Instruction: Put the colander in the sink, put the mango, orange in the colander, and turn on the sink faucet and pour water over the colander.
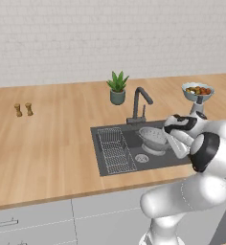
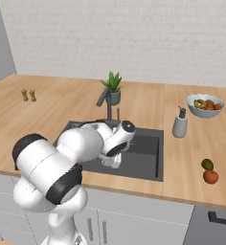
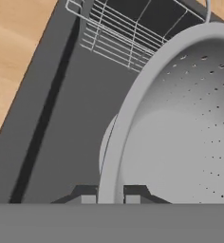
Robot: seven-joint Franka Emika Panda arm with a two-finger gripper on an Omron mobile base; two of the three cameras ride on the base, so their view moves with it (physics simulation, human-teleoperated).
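Observation:
The silver perforated colander is inside the dark grey sink, close to the round drain. My gripper is shut on the colander's near rim, with one finger tip on each side of the thin metal edge. The hand reaches down into the basin from the right. I cannot tell whether the colander's base touches the sink floor. The sink faucet stands behind the basin, spout over it, with no stream showing. The mango and orange lie together on the counter right of the sink.
A wire rack fills the sink's left part. Behind the faucet stands a potted plant. A pale fruit bowl and a soap dispenser sit at the right. Two small shakers stand far left.

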